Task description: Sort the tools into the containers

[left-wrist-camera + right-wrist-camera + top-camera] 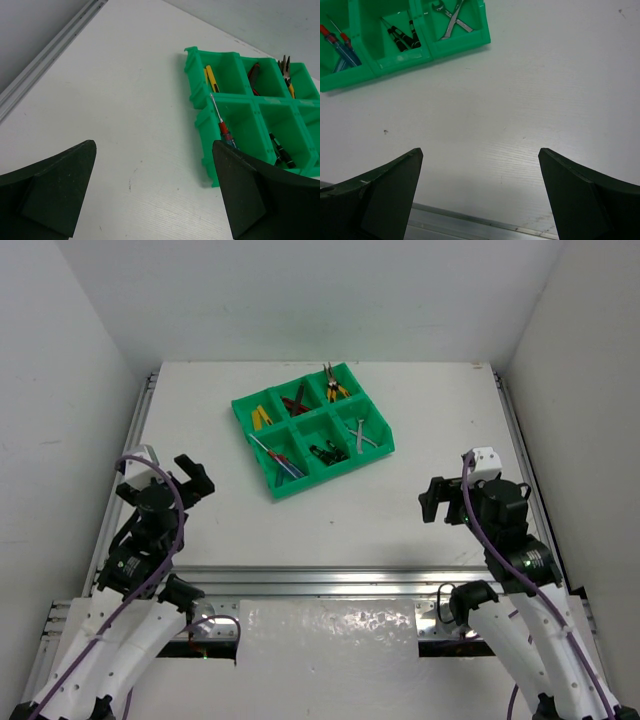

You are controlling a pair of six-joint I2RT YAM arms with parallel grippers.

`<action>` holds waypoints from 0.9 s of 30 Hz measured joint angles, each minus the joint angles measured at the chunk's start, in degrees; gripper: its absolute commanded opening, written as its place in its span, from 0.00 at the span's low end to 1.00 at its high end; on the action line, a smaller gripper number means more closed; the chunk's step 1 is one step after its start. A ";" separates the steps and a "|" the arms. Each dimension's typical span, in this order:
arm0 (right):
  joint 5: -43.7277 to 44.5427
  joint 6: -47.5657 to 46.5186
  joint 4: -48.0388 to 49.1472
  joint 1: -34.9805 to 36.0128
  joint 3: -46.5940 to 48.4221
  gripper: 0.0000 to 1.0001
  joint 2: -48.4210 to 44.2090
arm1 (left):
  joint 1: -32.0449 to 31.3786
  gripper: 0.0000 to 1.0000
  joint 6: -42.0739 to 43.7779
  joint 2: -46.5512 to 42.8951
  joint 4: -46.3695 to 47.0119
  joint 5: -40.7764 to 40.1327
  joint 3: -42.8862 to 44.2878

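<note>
The bright green tray sits at the table's middle back, and all visible tools lie in its compartments. The back row holds a yellow knife, red-handled knives and yellow-handled pliers. The front row holds screwdrivers, dark-handled tools and silver wrenches. My left gripper is open and empty, near-left of the tray. My right gripper is open and empty, near-right of it. The left wrist view shows the tray and screwdrivers; the right wrist view shows the wrenches.
White walls enclose the table on three sides. A metal rail runs along the near edge, with side rails at left and right. Bare white tabletop lies under both grippers.
</note>
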 measured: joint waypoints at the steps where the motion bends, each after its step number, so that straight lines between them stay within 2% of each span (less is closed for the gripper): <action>1: -0.04 0.00 0.00 0.00 0.00 0.99 -0.07 | 0.00 1.00 0.04 -0.22 0.17 0.11 -0.17; 27: -2.25 0.00 0.46 0.00 -0.26 0.99 3.32 | 0.00 1.00 -0.02 -1.38 1.53 0.81 -1.81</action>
